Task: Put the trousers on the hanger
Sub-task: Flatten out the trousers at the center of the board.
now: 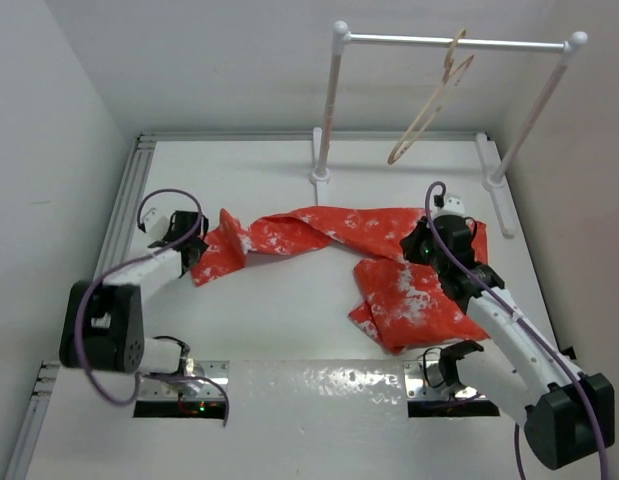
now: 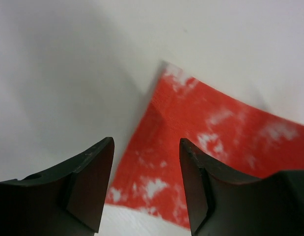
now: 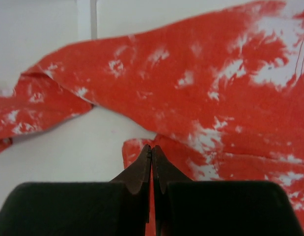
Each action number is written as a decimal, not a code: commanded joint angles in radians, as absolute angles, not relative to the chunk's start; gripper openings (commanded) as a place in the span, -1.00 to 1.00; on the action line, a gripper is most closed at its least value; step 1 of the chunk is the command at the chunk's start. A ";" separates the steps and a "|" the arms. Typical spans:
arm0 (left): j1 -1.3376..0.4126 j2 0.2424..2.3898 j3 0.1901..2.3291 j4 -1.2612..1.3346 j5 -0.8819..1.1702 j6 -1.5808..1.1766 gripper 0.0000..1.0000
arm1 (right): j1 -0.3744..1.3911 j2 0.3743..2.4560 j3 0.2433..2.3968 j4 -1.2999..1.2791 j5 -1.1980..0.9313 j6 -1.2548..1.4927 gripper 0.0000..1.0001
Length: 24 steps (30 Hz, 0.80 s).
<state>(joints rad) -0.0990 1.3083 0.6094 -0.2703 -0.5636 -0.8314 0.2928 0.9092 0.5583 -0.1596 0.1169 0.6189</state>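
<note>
Loosely crumpled, red-orange white-blotched trousers (image 1: 409,290) sprawl; left end effector (image 2: 147,142) released, right end effector (image 3: 151,148) clenched.

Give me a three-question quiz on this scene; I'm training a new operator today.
1. True or false: the trousers already hang on the hanger.
2. Which gripper is open? A. left gripper B. right gripper C. both
3. Fill in: the hanger hangs from the white ____.

Key: 1. False; the trousers lie on the table. 2. A; the right gripper is shut. 3. rail.
</note>
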 commanded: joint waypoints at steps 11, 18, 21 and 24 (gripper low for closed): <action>-0.009 1.656 0.822 -0.196 -0.448 -0.755 -0.13 | 0.308 0.864 0.528 -0.112 0.009 0.600 -1.00; -0.006 1.677 0.822 -0.213 -0.445 -0.778 -0.24 | 0.310 0.862 0.526 -0.114 0.021 0.600 -1.00; -0.006 1.622 0.821 -0.216 -0.459 -0.755 -0.05 | 0.308 0.868 0.523 -0.107 0.023 0.600 -1.00; -0.006 1.560 0.821 -0.218 -0.451 -0.750 0.02 | 0.308 0.876 0.520 -0.101 0.018 0.603 -1.00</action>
